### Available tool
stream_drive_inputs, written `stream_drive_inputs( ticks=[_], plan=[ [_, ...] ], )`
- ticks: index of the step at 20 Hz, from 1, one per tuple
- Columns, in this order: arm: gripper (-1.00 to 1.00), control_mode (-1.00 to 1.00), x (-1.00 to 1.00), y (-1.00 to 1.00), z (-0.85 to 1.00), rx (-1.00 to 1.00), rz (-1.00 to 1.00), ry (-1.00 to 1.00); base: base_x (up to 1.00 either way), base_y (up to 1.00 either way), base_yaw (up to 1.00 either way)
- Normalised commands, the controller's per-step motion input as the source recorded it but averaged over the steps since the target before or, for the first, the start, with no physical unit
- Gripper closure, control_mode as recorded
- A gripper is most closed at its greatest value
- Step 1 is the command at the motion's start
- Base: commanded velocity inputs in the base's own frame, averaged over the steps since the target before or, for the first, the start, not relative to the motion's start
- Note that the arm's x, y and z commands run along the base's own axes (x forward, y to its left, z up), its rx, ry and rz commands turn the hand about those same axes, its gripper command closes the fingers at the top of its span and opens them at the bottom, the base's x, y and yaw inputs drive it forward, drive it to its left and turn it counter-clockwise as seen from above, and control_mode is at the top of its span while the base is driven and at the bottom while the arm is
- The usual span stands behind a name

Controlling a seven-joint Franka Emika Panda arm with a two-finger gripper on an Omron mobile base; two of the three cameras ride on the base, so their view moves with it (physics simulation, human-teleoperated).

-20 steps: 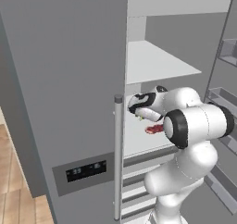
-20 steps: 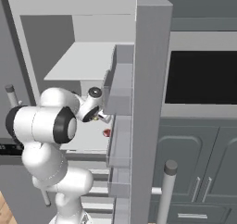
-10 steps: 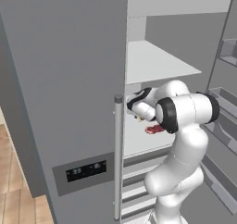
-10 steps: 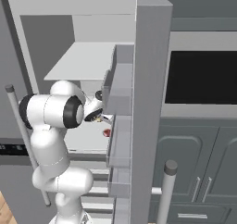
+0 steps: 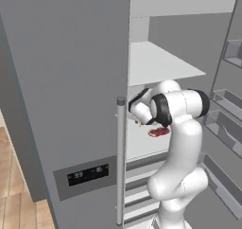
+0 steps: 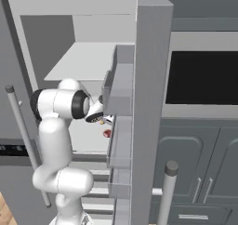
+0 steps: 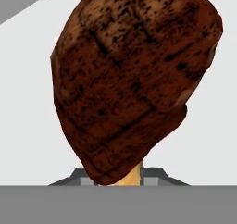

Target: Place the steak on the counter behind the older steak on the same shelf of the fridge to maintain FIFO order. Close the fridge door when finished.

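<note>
Reaching into the open fridge [image 5: 71, 81], the white arm [image 5: 182, 128] had its hand over the middle shelf [image 5: 142, 145], with the gripper [image 5: 140, 122] closed on the steak [image 7: 134, 79]. In the hand view the steak was a dark brown, speckled lump with a tan bit at its lower end, seen against the white shelf surface; whether it touched the shelf could not be told. The older steak [image 5: 159, 132], flat and pink-red, lay on that same shelf, just right of the gripper in the left base view and partly behind the arm's elbow. In the right base view the gripper [image 6: 100, 119] sat just behind the older steak [image 6: 107, 133], both close to the edge of the fridge door [image 6: 148, 103]. That door stood wide open, its grey bins [image 5: 227, 124] on the inner face. The other door, with its bar handle [image 5: 121, 162] and dark display panel [image 5: 87, 174], was shut. Another white shelf [image 5: 160, 65] sat above the arm.
</note>
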Motion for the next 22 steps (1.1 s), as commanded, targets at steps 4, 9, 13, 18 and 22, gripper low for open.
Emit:
stream_drive_inputs(
  ticks=[4,9,13,18,22],
  plan=[
    [-1.0,-1.0,0.41,0.03,-0.28,0.0,0.02,0.0,0.0,0.0,0.0],
    [-1.0,-1.0,0.24,0.11,-0.31,0.0,0.01,0.01,0.0,0.0,0.0],
    [-1.0,-1.0,-0.03,0.13,-0.02,-0.04,0.01,0.0,0.0,0.0,0.0],
    [-1.0,-1.0,-0.64,0.1,0.4,-0.05,0.0,-0.04,0.0,0.0,0.0],
    [-1.0,-1.0,-0.98,0.0,0.7,-0.01,0.0,-0.11,0.0,0.0,0.0]
  ],
)
